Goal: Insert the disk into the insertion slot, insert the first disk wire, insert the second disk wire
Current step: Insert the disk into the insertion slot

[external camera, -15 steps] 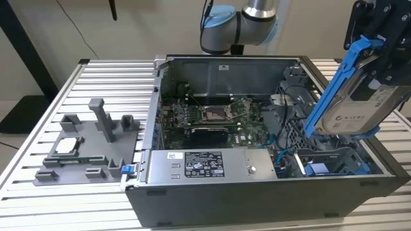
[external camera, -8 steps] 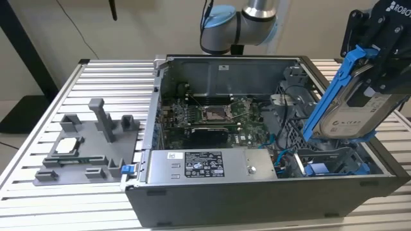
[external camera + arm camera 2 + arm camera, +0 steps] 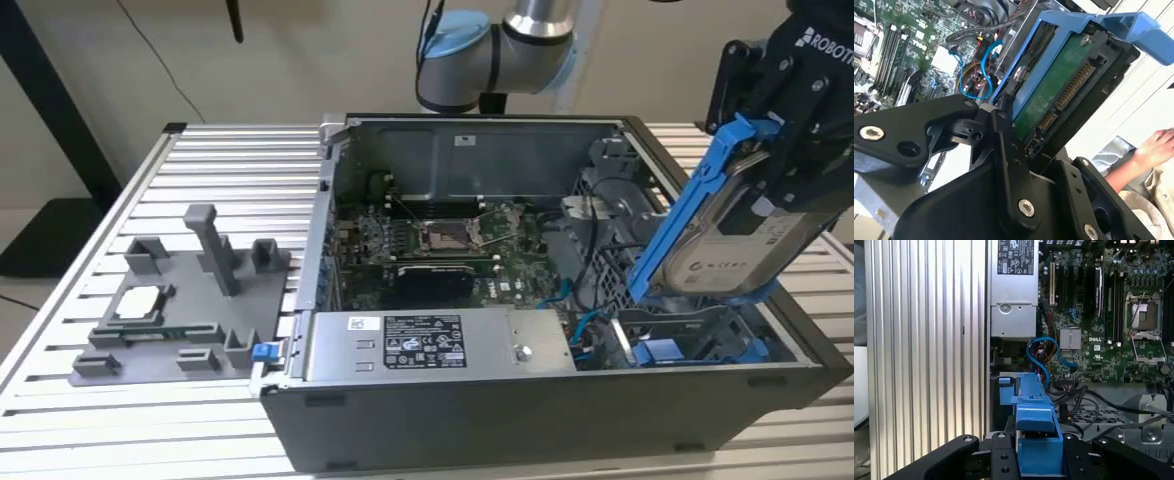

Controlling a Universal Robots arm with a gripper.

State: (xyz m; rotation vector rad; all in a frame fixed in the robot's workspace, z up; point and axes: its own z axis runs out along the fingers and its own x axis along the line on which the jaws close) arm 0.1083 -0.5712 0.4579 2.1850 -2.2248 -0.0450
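1. The gripper (image 3: 785,150) is over the front corner of the computer case (image 3: 534,420), on the exterior view's right. Its jaws are clamped on the disk (image 3: 727,235).
2. The disk is held steeply tilted, almost on end. Its white label faces the camera in the exterior view, and its green circuit board (image 3: 1054,95) shows in the second wrist view.
3. A blue frame (image 3: 1036,440) runs around the disk's edges, between the black fingers (image 3: 999,460).
4. The disk's lower end is just above the insertion slot (image 3: 701,322), the grey bay in that corner of the case. I cannot tell whether they touch.
5. Another drive (image 3: 661,351) with a blue front sits low in the same cage.
6. Blue cables (image 3: 1046,352) loop between the cage and the motherboard (image 3: 1104,325).
7. The power supply (image 3: 427,345) lies along the case's front edge.
8. A grey holder (image 3: 174,300) stands on the slatted table (image 3: 80,420) by the edge on the exterior view's left, apart from the case.
9. A person's hand (image 3: 1160,144) shows beyond the disk in the second wrist view.
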